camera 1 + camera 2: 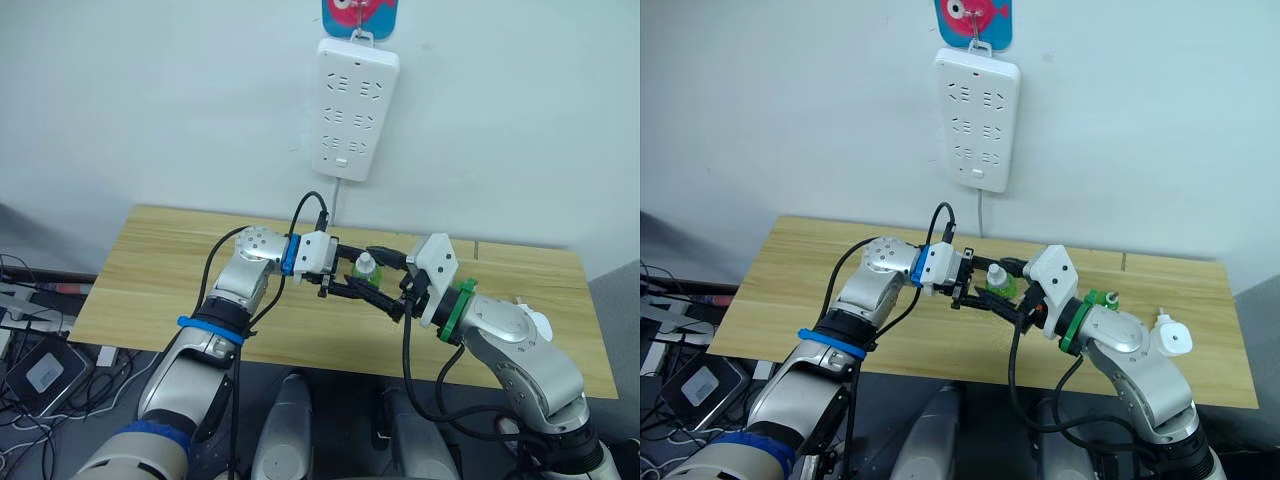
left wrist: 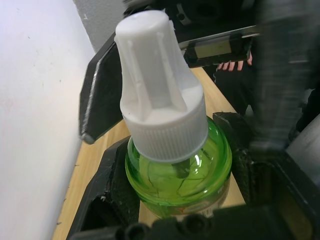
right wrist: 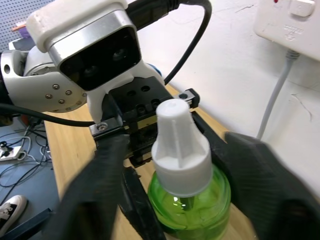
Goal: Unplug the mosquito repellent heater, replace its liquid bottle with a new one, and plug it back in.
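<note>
We see a pale wall (image 1: 150, 100) behind a wooden table (image 1: 150, 270), and on that wall hangs a long white power strip (image 1: 356, 108) from a colourful hook plate (image 1: 358, 14), its cord dropping down toward the table's far edge. Over the middle of the table our two arms meet. Our left gripper (image 1: 350, 281) reaches in from the left with its black fingers closed around the green glass body of a liquid bottle (image 1: 367, 267), and in the left wrist view that bottle (image 2: 172, 135) sits upright between the finger pads, which press against its rounded sides. The bottle carries a tall white ribbed cap (image 3: 179, 147) that stands clear above the fingers. Our right gripper (image 1: 392, 286) comes in from the right, and its fingers (image 3: 260, 185) stand apart on either side of the bottle's cap and shoulders, close beside them; we cannot tell whether they touch. The mosquito repellent heater (image 1: 1171, 338), a small white rounded body, lies on the table near the right end, well apart from both grippers, beside our right forearm. Just beside it, toward the wall, stands a small green item (image 1: 1107, 297) that is too small for us to name. On the floor to the left of the table lie tangled cables (image 1: 25, 320) and a dark box (image 1: 45, 372).
</note>
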You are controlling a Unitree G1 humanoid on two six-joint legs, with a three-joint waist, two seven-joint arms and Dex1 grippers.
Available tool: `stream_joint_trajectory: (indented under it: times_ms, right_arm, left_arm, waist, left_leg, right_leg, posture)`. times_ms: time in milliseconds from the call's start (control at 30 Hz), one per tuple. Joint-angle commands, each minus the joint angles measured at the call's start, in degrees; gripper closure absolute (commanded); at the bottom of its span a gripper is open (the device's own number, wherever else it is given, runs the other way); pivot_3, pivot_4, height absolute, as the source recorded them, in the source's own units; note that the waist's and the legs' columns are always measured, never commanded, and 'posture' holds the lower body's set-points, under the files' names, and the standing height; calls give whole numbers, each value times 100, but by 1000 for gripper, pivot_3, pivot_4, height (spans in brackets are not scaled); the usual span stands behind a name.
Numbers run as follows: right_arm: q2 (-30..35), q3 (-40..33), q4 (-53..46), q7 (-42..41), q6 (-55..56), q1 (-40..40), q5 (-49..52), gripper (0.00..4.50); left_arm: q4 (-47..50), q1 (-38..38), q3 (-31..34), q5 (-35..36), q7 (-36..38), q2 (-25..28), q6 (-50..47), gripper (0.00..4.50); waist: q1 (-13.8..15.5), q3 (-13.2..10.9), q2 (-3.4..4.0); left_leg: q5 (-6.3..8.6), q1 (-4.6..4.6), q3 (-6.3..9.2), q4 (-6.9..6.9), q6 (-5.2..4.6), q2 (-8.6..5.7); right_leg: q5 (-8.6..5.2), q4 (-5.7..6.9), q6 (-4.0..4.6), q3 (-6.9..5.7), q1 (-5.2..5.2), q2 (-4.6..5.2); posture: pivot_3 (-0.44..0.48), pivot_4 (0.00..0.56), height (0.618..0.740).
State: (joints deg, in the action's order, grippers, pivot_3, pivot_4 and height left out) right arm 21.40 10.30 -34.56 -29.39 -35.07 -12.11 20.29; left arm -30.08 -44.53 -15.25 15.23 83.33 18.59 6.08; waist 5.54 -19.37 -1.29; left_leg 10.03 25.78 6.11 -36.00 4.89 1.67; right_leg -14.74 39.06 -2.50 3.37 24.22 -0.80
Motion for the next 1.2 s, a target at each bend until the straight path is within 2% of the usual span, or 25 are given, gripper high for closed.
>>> stream_joint_trajectory:
  times_ms: [33, 100, 300, 433, 533, 633, 733, 867, 1167, 1200]
  right_arm:
    - [-40, -33, -48, 1, 185, -24, 11, 2819]
    - [-42, -36, -12, -19, 220, -36, 16, 3414]
    - [7, 67, 116, -366, 306, -261, 128, 3426]
    - [361, 422, 864, -2035, 708, -1140, 446, 3426]
    - [593, 626, 1801, -3425, 1204, -1897, 488, 3426]
    - [534, 799, 2780, -4427, 1554, -2633, 449, 3426]
    - [333, 906, 3491, -4947, 1870, -3095, 340, 3426]
    - [301, 908, 3617, -5183, 1665, -3163, 412, 3426]
    - [1107, 209, 2487, -4759, 1090, -2246, 636, 191]
    - [1204, 111, 2351, -4664, 1030, -2123, 661, 42]
  left_arm:
    - [139, 22, 111, 6, 10, -10, 88, 2211]
    - [141, 42, 105, -2, 9, -4, 106, 2211]
    - [197, 91, 97, 21, 79, 19, 103, 2211]
    - [522, 278, 40, 153, 471, 140, 7, 2211]
    - [1023, 520, -110, 280, 845, 323, -119, 2211]
    - [1717, 854, -432, 526, 917, 721, -230, 2211]
    - [2114, 1091, -532, 684, 917, 981, -371, 2211]
    - [2227, 1198, -440, 668, 911, 1058, -498, 2211]
    - [1638, 917, -152, 439, 605, 763, -426, 2211]
    - [1583, 895, -134, 422, 583, 741, -407, 2211]
  waist:
    - [-8, 1, 0]
    - [-20, 2, 1]
    - [-89, 2, 0]
    - [-166, 2, 1]
    - [-245, 3, 1]
    - [-271, 3, 2]
    - [-243, 4, 3]
    - [-133, 3, 3]
    - [117, 4, 4]
    - [113, 4, 4]
  left_leg:
    - [0, 0, 0, 0, 0, 0]
    - [-1, 0, 0, 0, -1, 0]
    - [-1, 0, 0, 0, -2, 0]
    - [-4, -4, -3, -3, -5, 0]
    - [-9, -10, -1, 1, -12, 0]
    - [-10, -15, 4, 4, -13, 2]
    - [-10, -16, 15, 10, -13, 3]
    - [-9, -14, 21, 10, -12, 0]
    - [-11, -10, 20, 3, -11, -3]
    - [-11, -10, 19, 4, -11, -3]
  right_leg:
    - [0, 0, 0, 0, 0, 0]
    - [0, 0, 1, 0, 0, 0]
    - [1, 1, 1, 0, -1, 0]
    - [4, 2, 3, 2, -3, 0]
    - [8, 4, 4, -1, -7, 0]
    - [9, 6, 5, -8, -9, 0]
    - [9, 11, 6, -19, -8, 0]
    - [8, 10, 5, -27, -10, 4]
    - [8, 3, 5, -27, -11, 6]
    - [8, 3, 5, -27, -11, 6]
  posture:
    - [227, 249, 740]
    - [228, 253, 740]
    - [218, 259, 740]
    - [211, 261, 740]
    - [252, 264, 740]
    - [288, 257, 740]
    - [296, 260, 740]
    - [320, 278, 740]
    - [291, 278, 740]
    - [281, 276, 740]
